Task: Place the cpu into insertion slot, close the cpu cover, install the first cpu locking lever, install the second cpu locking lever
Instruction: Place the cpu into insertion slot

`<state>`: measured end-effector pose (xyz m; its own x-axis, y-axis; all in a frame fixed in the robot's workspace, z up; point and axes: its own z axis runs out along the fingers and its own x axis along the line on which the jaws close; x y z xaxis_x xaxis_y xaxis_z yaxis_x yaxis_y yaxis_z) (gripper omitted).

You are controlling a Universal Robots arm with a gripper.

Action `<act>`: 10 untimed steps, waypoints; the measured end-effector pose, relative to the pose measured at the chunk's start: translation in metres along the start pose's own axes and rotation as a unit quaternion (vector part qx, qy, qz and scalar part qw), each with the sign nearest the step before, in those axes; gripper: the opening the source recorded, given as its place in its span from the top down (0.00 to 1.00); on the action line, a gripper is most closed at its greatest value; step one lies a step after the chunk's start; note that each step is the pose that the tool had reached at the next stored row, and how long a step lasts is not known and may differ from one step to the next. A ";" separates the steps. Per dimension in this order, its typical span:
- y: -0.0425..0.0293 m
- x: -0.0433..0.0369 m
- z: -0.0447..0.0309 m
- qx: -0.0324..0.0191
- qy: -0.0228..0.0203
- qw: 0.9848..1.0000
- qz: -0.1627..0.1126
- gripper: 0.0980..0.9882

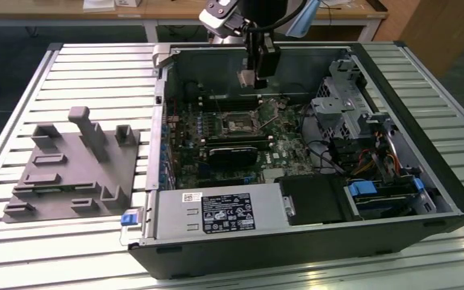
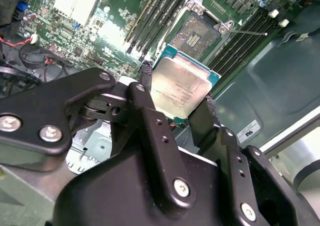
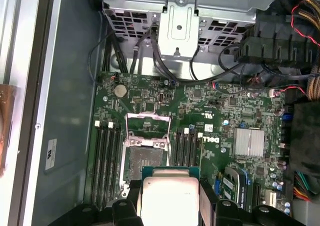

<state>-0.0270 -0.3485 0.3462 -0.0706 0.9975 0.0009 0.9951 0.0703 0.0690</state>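
My gripper (image 2: 177, 88) is shut on the cpu (image 2: 185, 83), a flat square chip with a silver-grey top and green edge, pinched by its sides between the black fingers (image 2: 145, 73). In the exterior view the gripper (image 1: 252, 80) hangs with the cpu (image 1: 246, 78) above the back of the open computer case. The insertion slot (image 3: 142, 158) lies bare on the green board, a short way from the chip (image 3: 167, 198). The cpu cover (image 3: 148, 115) stands swung up at the slot's edge. The slot (image 1: 236, 125) sits lower in the case than the gripper.
Black memory slots (image 3: 107, 156) flank the socket on both sides. A long black card (image 1: 232, 154), a power supply box (image 1: 215, 212) and a drive cage with cables (image 1: 353, 115) fill the case. A grey fixture (image 1: 70, 163) stands on the slatted table at the exterior view's left.
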 end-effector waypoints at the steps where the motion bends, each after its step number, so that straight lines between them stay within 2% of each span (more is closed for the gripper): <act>1: 0.0000 0.0000 0.0001 0.000 0.000 1.000 0.000 0.50; 10: -0.0001 0.0021 0.0028 0.000 0.000 1.000 -0.002 0.50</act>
<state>-0.0271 -0.3464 0.3434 -0.0748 0.9972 0.0009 0.9948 0.0746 0.0690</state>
